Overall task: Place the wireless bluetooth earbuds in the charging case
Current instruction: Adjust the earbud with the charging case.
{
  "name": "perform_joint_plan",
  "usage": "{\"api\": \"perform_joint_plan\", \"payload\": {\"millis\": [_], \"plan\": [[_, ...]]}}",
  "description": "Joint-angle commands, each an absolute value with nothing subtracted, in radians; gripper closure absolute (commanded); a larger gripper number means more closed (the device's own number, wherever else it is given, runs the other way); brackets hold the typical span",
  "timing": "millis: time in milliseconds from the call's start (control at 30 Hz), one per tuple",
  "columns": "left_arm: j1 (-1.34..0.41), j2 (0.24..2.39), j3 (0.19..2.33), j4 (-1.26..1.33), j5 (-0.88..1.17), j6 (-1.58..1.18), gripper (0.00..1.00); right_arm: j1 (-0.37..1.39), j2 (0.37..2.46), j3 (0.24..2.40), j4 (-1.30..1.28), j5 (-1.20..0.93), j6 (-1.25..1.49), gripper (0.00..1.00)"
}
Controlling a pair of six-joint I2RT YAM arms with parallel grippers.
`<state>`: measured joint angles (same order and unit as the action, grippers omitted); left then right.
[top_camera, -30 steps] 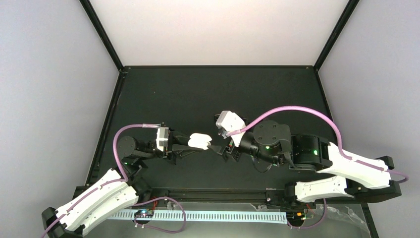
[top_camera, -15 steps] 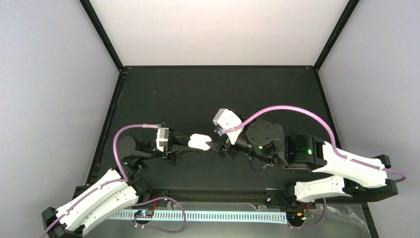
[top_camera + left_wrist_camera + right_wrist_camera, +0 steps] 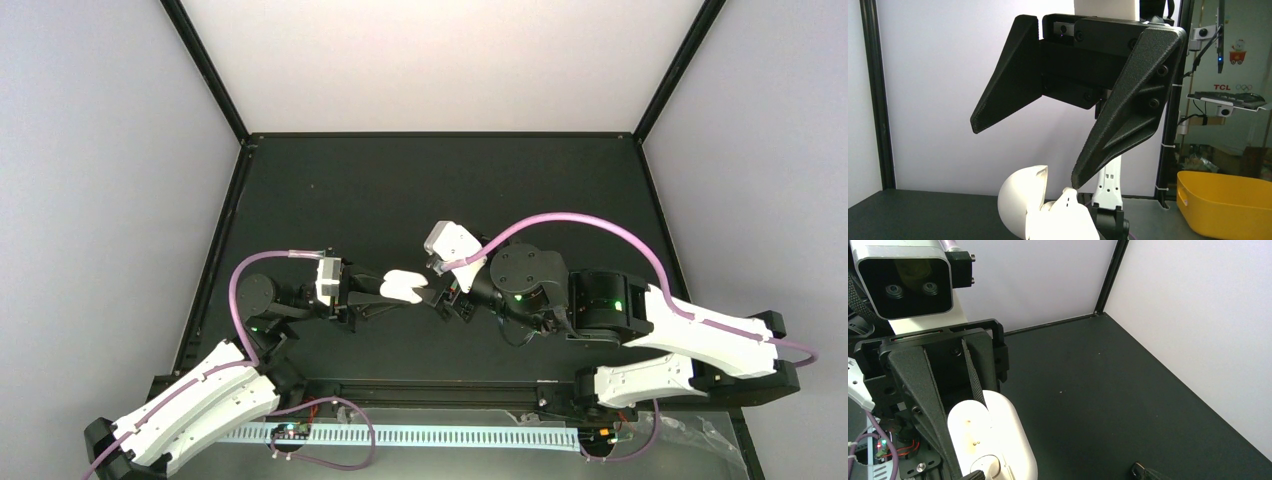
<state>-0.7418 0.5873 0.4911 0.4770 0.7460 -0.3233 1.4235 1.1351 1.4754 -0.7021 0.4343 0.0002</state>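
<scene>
Overhead, the black table (image 3: 330, 190) fills the enclosure floor, with pale walls on three sides. The left arm (image 3: 200, 400) reaches in from the near-left corner and the right arm (image 3: 700, 335) from the near-right. Their wrists meet just near of mid-table, and a purple cable (image 3: 590, 220) arcs over the right one. A yellow bin (image 3: 1228, 200) shows off the table's edge in the left wrist view. The left gripper (image 3: 398, 292) is clenched on the white charging case (image 3: 405, 284) and holds it off the table, pointed toward the other arm. The right gripper (image 3: 1023, 157) is spread wide with nothing between its fingers. One fingertip (image 3: 1075, 181) is down at the case's mouth and the other stands well apart above it. The case's lid (image 3: 1020, 197) is hinged back, a rounded dome beside the body. A small white nub (image 3: 1067, 194) sits in the opening, touching that lower fingertip. Whether it is one of the earbuds or part of the case, I cannot tell. The right wrist view shows the open case close up (image 3: 998, 435), with a rounded shape low in its cavity, cut off by the frame edge.
</scene>
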Motion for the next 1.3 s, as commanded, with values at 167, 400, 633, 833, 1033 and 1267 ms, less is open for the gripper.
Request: {"api": "perform_joint_plan", "payload": {"millis": [167,400,633,833,1033,1267], "plan": [[-0.749,0.58,0.521,0.503,0.762,-0.323,0.98,1.419,1.161,1.503,-0.723,0.428,0.012,0.18],[-0.749,0.576,0.524,0.496,0.762,-0.317,0.99,1.419,1.183,1.53,-0.75,0.445,0.018,0.18],[-0.749,0.567,0.494,0.461,0.74,-0.29,0.98,1.383,1.054,1.546,-0.645,0.386,0.033,0.18],[-0.75,0.547,0.49,0.442,0.727,-0.277,0.98,1.358,1.039,1.547,-0.69,0.271,0.023,0.3],[-0.749,0.534,0.501,0.416,0.709,-0.25,0.99,1.357,1.048,1.559,-0.767,0.064,-0.002,0.57],[-0.749,0.556,0.513,0.425,0.709,-0.262,0.98,1.357,1.104,1.558,-0.814,-0.046,-0.015,0.63]]}}
